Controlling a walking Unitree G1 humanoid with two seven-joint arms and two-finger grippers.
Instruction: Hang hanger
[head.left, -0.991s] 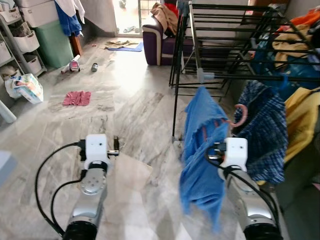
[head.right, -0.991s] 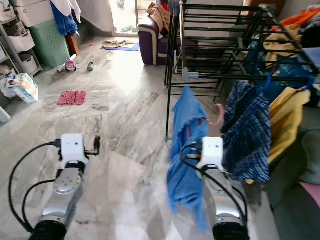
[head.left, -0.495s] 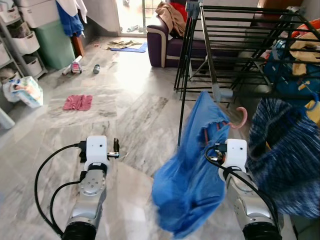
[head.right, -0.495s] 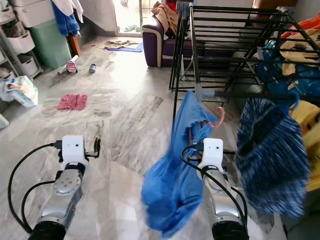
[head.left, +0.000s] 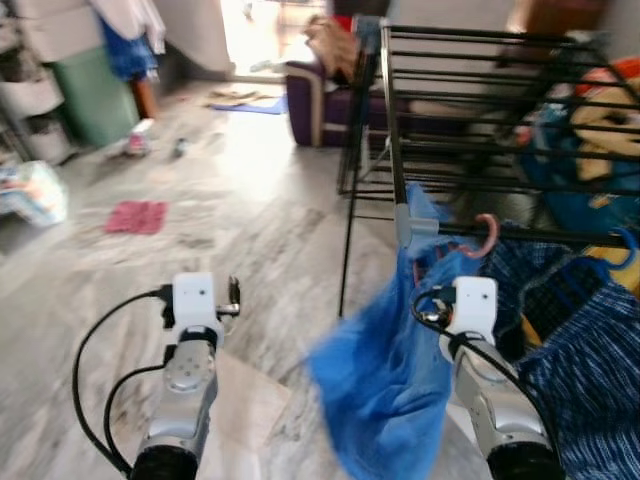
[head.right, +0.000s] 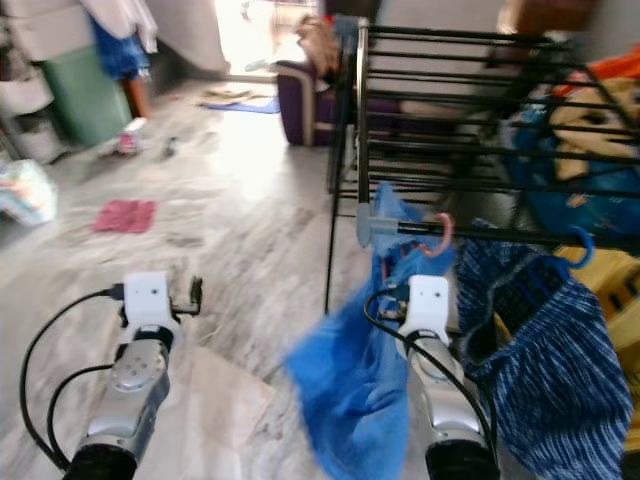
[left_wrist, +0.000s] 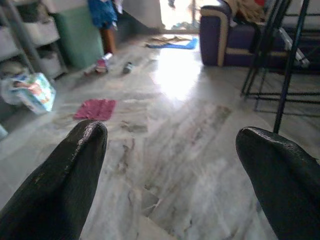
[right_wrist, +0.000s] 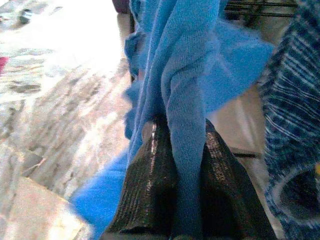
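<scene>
My right gripper (right_wrist: 182, 175) is shut on a fold of a blue garment (head.left: 390, 370) that hangs on a pink hanger. The hanger's hook (head.left: 487, 232) is level with the front bar (head.left: 570, 238) of the black drying rack (head.left: 470, 100), beside a grey joint (head.left: 415, 228). I cannot tell whether the hook rests on the bar. The garment trails down and to the left of my right wrist (head.left: 470, 305). My left gripper (left_wrist: 172, 135) is open over bare floor, left of the rack.
A blue checked garment (head.left: 575, 330) hangs on the same bar, to the right. More clothes are piled beyond the rack, at the far right. A purple sofa (head.left: 320, 90) stands behind it. A pink cloth (head.left: 135, 215), a green bin (head.left: 95, 90) and shelves are at the far left.
The whole view has shifted closer to the rack. The blue garment has swung out to the left, and the pink hook now stands against the front bar. The left arm holds its pose.
</scene>
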